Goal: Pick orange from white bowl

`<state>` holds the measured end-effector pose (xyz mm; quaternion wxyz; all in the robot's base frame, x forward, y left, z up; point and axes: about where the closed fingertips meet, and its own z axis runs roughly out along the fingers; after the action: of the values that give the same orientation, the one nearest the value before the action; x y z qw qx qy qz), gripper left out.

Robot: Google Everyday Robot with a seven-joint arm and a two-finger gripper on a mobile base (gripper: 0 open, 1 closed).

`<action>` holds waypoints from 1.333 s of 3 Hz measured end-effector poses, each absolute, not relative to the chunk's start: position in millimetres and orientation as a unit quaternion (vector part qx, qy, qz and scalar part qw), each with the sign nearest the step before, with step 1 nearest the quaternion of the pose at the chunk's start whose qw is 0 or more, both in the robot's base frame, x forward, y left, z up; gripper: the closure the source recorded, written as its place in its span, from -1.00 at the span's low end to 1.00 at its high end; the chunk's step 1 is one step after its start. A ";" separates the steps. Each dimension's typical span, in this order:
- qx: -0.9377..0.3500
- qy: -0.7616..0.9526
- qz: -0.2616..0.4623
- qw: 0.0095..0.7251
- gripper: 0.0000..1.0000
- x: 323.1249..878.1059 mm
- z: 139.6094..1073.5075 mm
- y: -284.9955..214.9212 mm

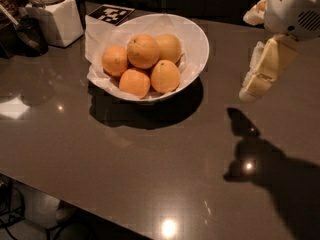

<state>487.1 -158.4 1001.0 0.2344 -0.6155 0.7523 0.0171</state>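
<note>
The white bowl stands on the dark table, lined with crumpled white paper and holding several oranges. The orange, the largest and dull-orange, lies on top of the pile near the bowl's middle. Smaller brighter oranges lie in front of it and to its left, and a paler one lies to its right. My gripper hangs above the table to the right of the bowl, apart from it. It is open and empty, with one cream finger pointing down-left and the other near the top edge.
A white square jar base stands at the back left, with a dark utensil beside it. A black-and-white marker card lies behind the bowl. The table's front edge runs across the lower left. My arm's shadow falls at the right.
</note>
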 end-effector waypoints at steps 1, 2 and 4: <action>-0.641 0.731 0.010 0.234 -1.00 504.7 1004.8 -128.9; -0.675 0.705 0.010 0.220 -1.00 529.9 1006.0 -93.5; -0.703 0.680 0.025 0.207 -1.00 544.7 1004.5 -61.4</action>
<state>544.7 -61.4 1004.5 0.2067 -0.7031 0.6799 0.0248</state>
